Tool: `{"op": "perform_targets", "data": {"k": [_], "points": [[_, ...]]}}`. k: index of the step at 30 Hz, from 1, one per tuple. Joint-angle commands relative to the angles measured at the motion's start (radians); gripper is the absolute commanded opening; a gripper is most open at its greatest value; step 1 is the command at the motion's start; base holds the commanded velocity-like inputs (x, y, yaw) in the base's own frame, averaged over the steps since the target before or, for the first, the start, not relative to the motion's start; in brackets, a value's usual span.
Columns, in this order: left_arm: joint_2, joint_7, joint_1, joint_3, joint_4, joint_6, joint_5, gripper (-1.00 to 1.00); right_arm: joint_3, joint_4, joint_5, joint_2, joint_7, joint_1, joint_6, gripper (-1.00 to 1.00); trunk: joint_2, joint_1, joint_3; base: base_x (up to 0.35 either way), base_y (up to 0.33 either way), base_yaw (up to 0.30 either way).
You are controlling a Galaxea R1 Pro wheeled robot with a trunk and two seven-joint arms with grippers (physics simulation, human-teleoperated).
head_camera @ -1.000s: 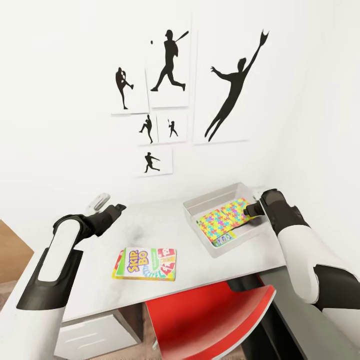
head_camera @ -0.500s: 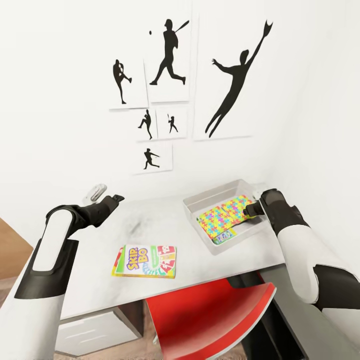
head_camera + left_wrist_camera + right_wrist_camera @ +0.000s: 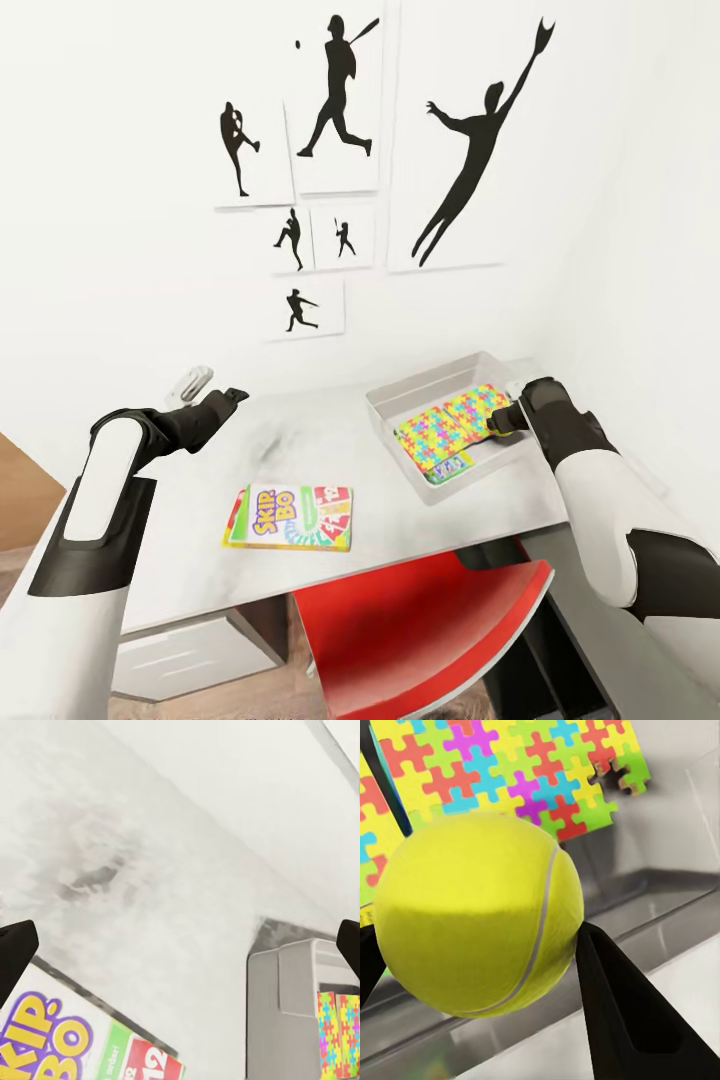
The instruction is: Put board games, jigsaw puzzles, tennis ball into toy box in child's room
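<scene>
On the light grey table (image 3: pixel 330 450) lies the SKIP-BO board game (image 3: pixel 290 517) (image 3: pixel 67 1035), flat near the front edge. The toy box (image 3: pixel 425 392) (image 3: pixel 289 1012) stands at the table's right end. It holds two jigsaw puzzles (image 3: pixel 450 425) (image 3: pixel 510 772) (image 3: pixel 337 1035), with a bluish box edge (image 3: pixel 452 466) showing under them. My right gripper (image 3: pixel 503 420) (image 3: pixel 480 967) is shut on the tennis ball (image 3: pixel 476 919) (image 3: pixel 498 431), over the box's right part. My left gripper (image 3: pixel 232 397) (image 3: pixel 180 945) hangs open above the table's back left, with nothing between its fingers.
A red chair (image 3: pixel 420 630) is pushed under the table's front edge, and white drawers (image 3: pixel 190 670) sit below at the left. White walls close in behind and on the right, with black baseball silhouettes (image 3: pixel 340 100). The small pale thing near the back wall is part of my left arm.
The whole view has shifted slightly, so the camera moved. My left gripper has stayed in about the same place. The right gripper still holds the ball over the box.
</scene>
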Motion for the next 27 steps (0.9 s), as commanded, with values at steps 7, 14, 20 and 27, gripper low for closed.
{"op": "perform_targets", "data": {"k": [7, 14, 20, 27], "points": [[0.0, 0.009, -0.001, -0.001, -0.001, 0.002, 0.008, 1.0, -0.003, -0.004, 0.012, 0.001, 0.006, -0.002, 0.008, -1.0, -0.002, 0.001, -0.013, 0.0, 0.0, 0.0], [0.0, 0.009, -0.001, -0.001, -0.001, 0.002, 0.009, 1.0, -0.003, -0.008, 0.015, 0.001, 0.007, -0.002, 0.01, -1.0, -0.002, 0.001, -0.024, 0.0, 0.0, 0.0], [-0.001, 0.01, -0.001, -0.002, -0.001, 0.002, 0.009, 1.0, -0.003, -0.01, 0.017, 0.001, 0.007, -0.002, 0.025, -1.0, -0.002, 0.001, -0.028, 0.0, 0.0, 0.0], [-0.001, 0.011, -0.001, -0.002, -0.001, 0.002, 0.009, 1.0, -0.002, -0.012, 0.017, 0.0, 0.009, -0.003, 0.043, -1.0, -0.002, 0.001, -0.029, 0.0, 0.0, 0.0]]}}
